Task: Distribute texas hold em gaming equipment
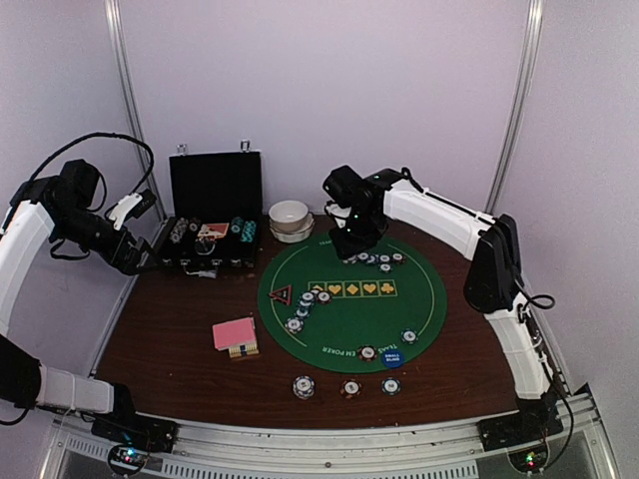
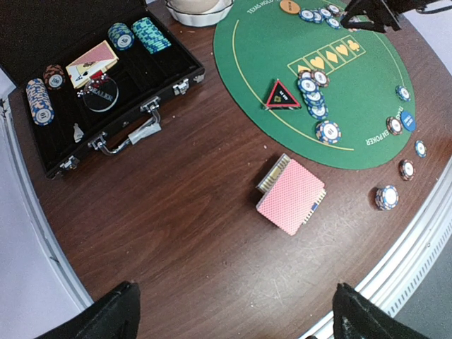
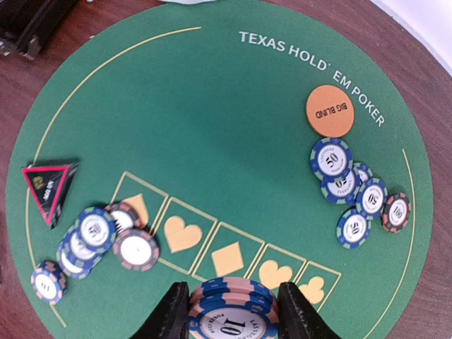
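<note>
My right gripper (image 3: 232,316) is shut on a small stack of blue-and-pink poker chips (image 3: 232,302) marked 10, held above the green mat's (image 1: 344,334) row of suit boxes. An orange disc (image 3: 329,111) and several blue chips (image 3: 349,191) lie at the mat's far side. A red triangle token (image 3: 48,189) and more chips (image 3: 99,236) sit on the left, and a blue disc (image 1: 391,358) at the near rim. The pink-backed card deck (image 2: 291,195) rests on bare wood. My left gripper (image 2: 233,318) hangs open and empty, high over the table's left side.
An open black case (image 2: 92,78) with chip rows and a card pack stands at the back left. Stacked white bowls (image 1: 290,220) sit behind the mat. Three chip stacks (image 1: 350,387) line the wood near the front edge.
</note>
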